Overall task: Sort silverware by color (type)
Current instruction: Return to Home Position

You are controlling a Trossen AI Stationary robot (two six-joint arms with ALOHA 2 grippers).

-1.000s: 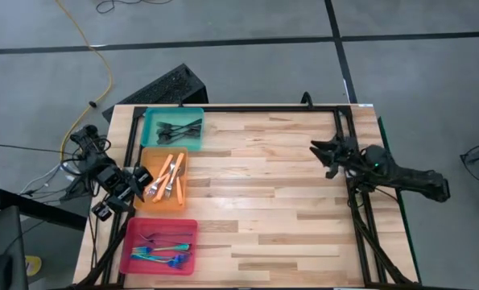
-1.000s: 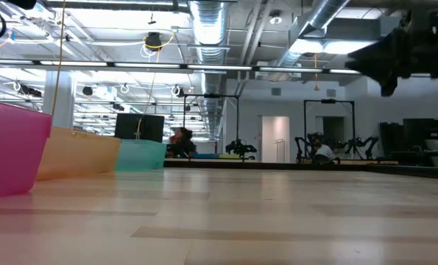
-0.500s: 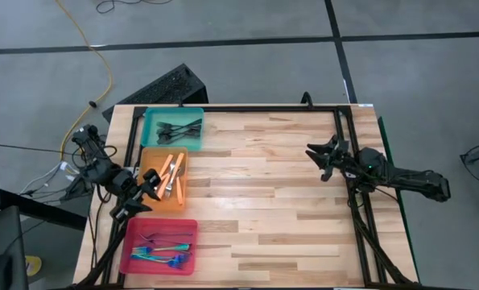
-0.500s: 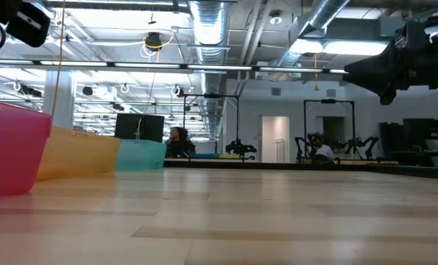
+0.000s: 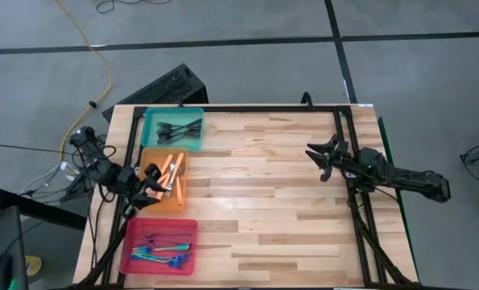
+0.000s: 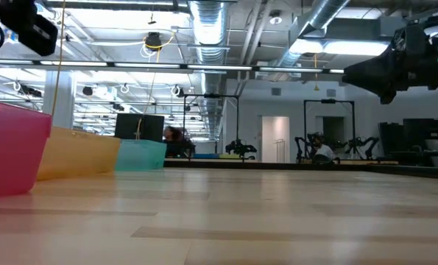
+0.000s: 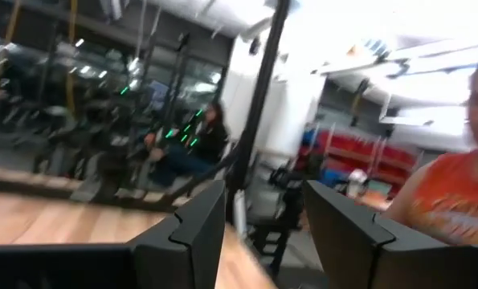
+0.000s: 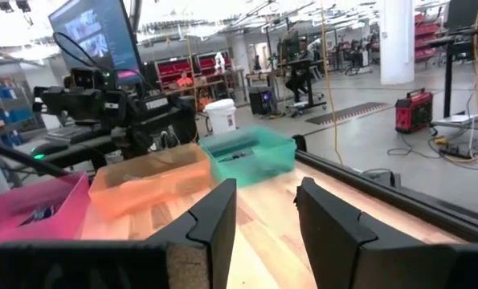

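**Wooden table shows no loose forks; both arms settle with nothing in hand**

Wooden boards of the table [image 5: 271,217] carry no stray fork in the high view. All the silverware visible lies in the three trays lined up along the left gripper's side.

The left gripper [image 5: 153,179] hangs over the near rim of the orange tray [image 5: 179,203], right above the orange forks [image 5: 173,169]. The teal tray [image 5: 149,129] with the dark forks [image 5: 180,126] is just to one side of it. The pink tray [image 5: 130,242] with the blue forks [image 5: 163,256] is just to the other. Its wrist view shows the fingers parted with nothing between them.

The right gripper [image 5: 318,153] is well apart from all three trays, across the bare wood. It is likewise spread and holding nothing, and it faces the trays from afar.

Over the last second the left gripper has swung from beside the orange tray to above its rim. The right one has dipped slightly. Neither has gone down to a fork.

With each colour gathered in its own tray, the sorting looks complete. These small shifts read as the arms settling into a resting pose, not starting another pick.
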